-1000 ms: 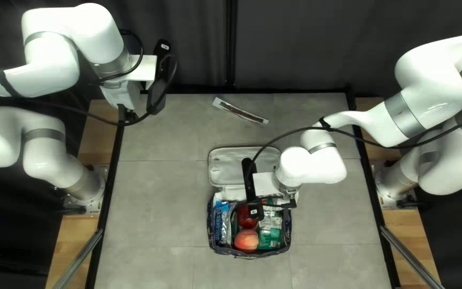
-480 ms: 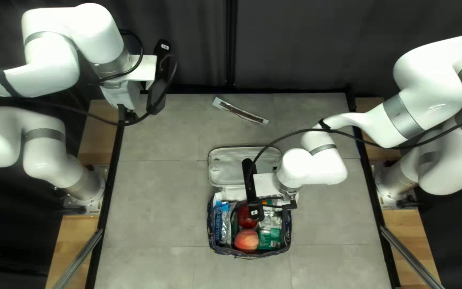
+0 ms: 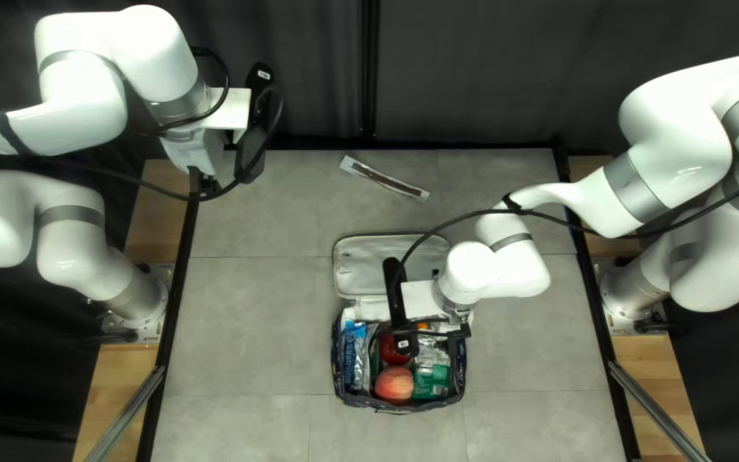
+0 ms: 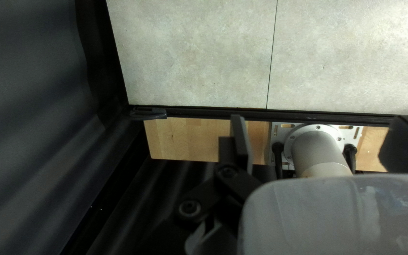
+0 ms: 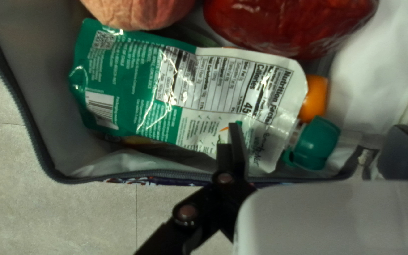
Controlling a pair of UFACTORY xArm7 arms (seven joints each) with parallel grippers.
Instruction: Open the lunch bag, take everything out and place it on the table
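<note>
Over open lunch bag [image 3: 369, 269]: right gripper [image 5: 315, 134] wide open astride green pouch [image 5: 147, 99], holding nothing; left gripper [image 4: 321, 124] open, empty.

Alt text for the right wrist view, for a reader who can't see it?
The open right pincer hangs over the open lunch bag, with the green cap of a food pouch between its fingers. Beyond the pouch lie a peach-coloured fruit and a dark red item; an orange cap shows beside the green one.
</note>
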